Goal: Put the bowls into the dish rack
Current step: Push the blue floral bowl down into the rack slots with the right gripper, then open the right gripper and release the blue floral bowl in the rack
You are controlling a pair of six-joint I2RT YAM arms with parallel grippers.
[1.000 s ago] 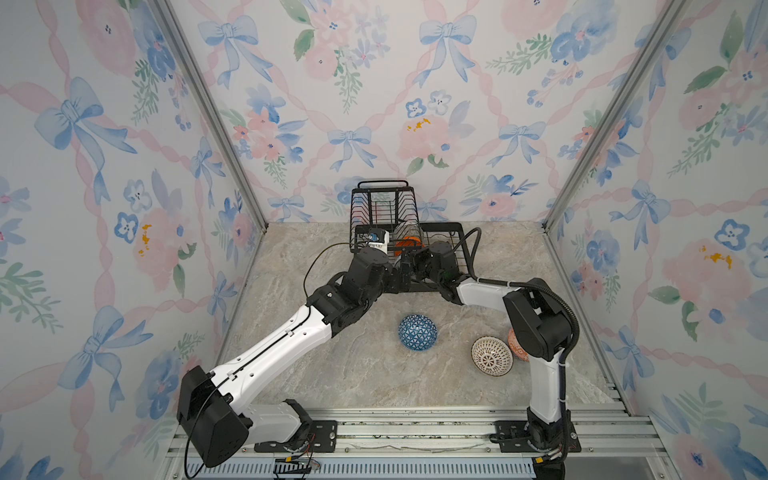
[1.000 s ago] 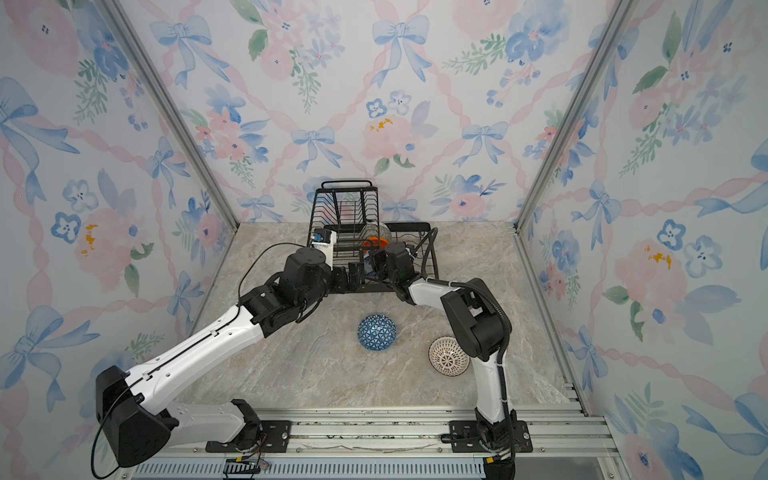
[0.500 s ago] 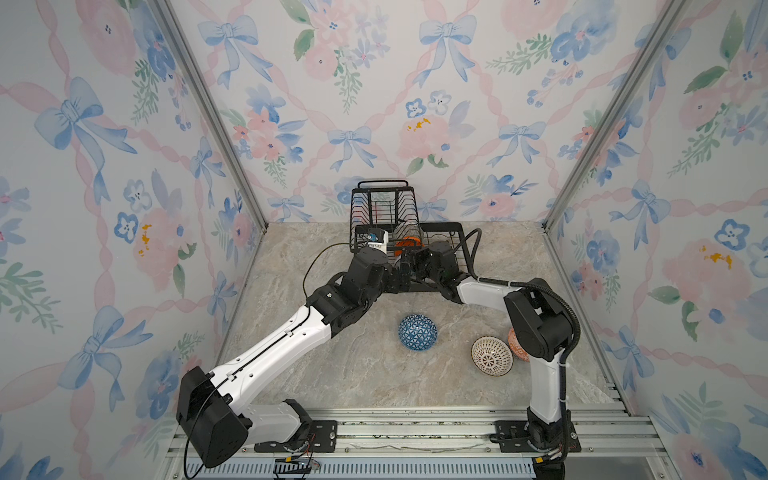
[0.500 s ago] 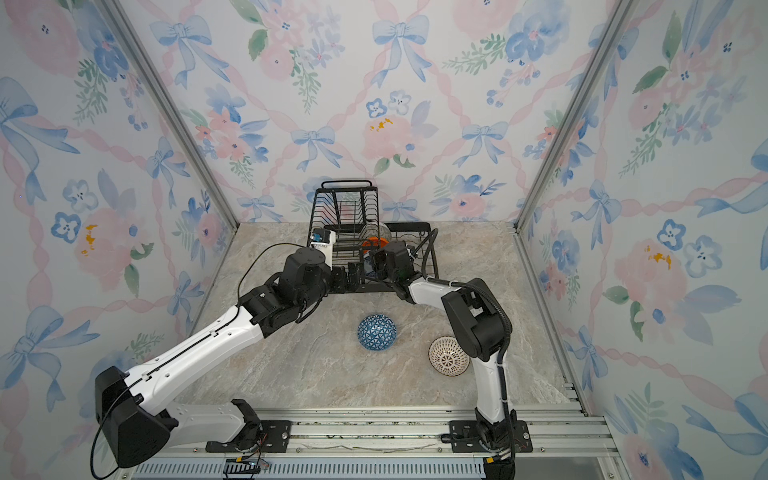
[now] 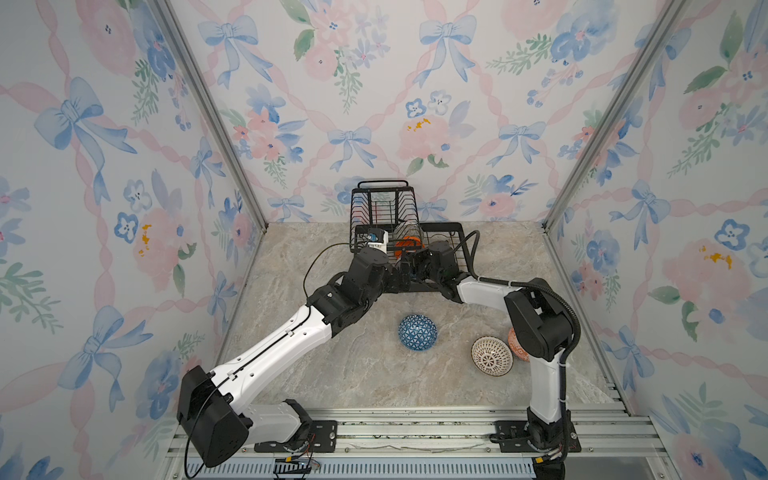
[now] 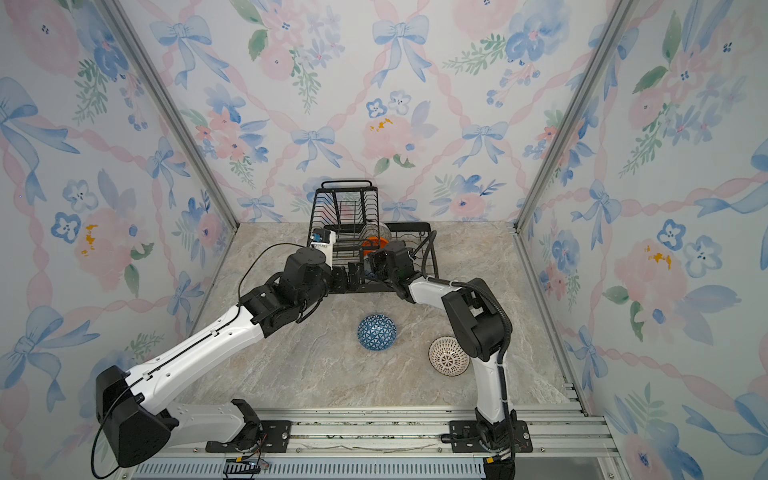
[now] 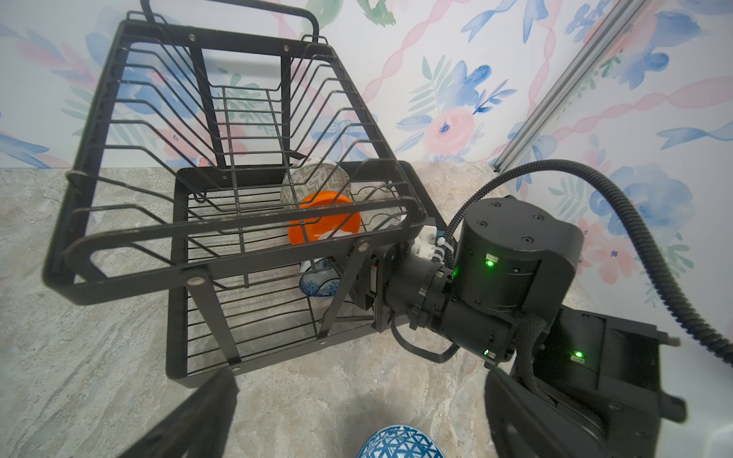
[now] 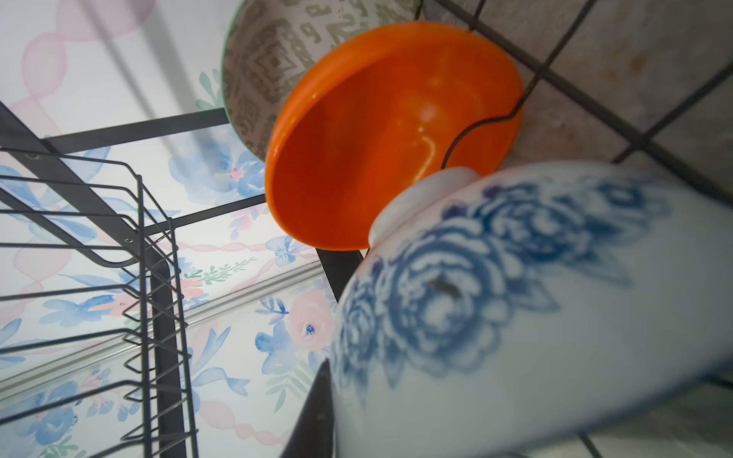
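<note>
Right wrist view: a white bowl with blue flowers (image 8: 515, 297) lies tilted on the lower tray of the black wire dish rack (image 8: 166, 357). Its foot is just beside a plain orange bowl (image 8: 377, 138), with a pale green geometric bowl (image 8: 277, 51) behind that. The right gripper (image 7: 359, 277) is at the floral bowl's rim; whether it pinches, I cannot tell. The left gripper (image 7: 361, 380) has its jaws spread wide before the rack. A blue triangle-patterned bowl (image 5: 417, 332), a white dark-lattice bowl (image 5: 491, 356) and an orange-red patterned bowl (image 5: 515, 345) sit on the marble tabletop (image 5: 332, 374).

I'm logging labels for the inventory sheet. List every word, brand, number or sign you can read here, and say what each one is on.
Readable text: none in any view.
Green bowl: the squared marks are a pattern, not letters.
Wrist camera: it has a small blue mark, too small to read.
</note>
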